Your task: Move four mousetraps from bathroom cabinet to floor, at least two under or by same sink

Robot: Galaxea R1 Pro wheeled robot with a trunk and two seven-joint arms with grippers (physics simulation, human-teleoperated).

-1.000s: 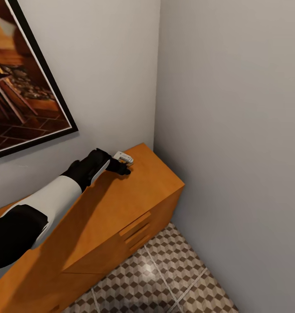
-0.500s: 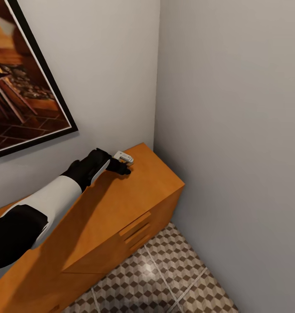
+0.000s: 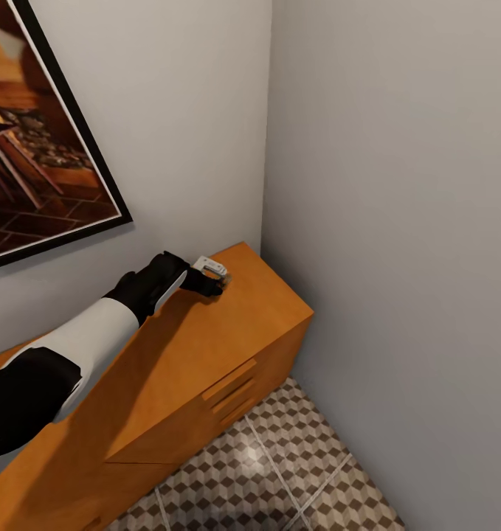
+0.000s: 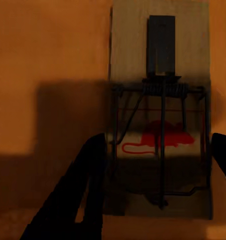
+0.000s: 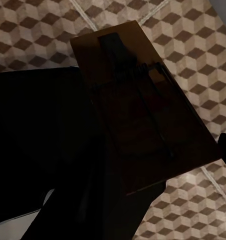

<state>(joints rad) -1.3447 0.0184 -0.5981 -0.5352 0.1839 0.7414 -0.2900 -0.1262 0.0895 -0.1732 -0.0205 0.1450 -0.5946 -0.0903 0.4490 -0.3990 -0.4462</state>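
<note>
A mousetrap (image 3: 212, 267) lies near the back right corner of the orange-brown cabinet (image 3: 206, 346) top. My left gripper (image 3: 206, 284) reaches onto it. In the left wrist view the mousetrap (image 4: 130, 50), with wire spring and red mouse mark, sits between the two black fingers (image 4: 90, 180), which press against its long edges; left gripper (image 4: 160, 140). My right gripper (image 5: 147, 125) is shut on a second mousetrap (image 5: 137, 100), held tilted above the cube-patterned bathroom floor (image 5: 43, 40). The sink is out of view.
The cabinet stands in a corner between two grey walls, with a framed picture (image 3: 36, 147) on the left wall. Its drawer handles (image 3: 232, 394) face the tiled floor (image 3: 294, 457), which is open in front of it.
The arm and camera hold still. The mousetrap on the cabinet top has shifted very slightly between the left fingers.
</note>
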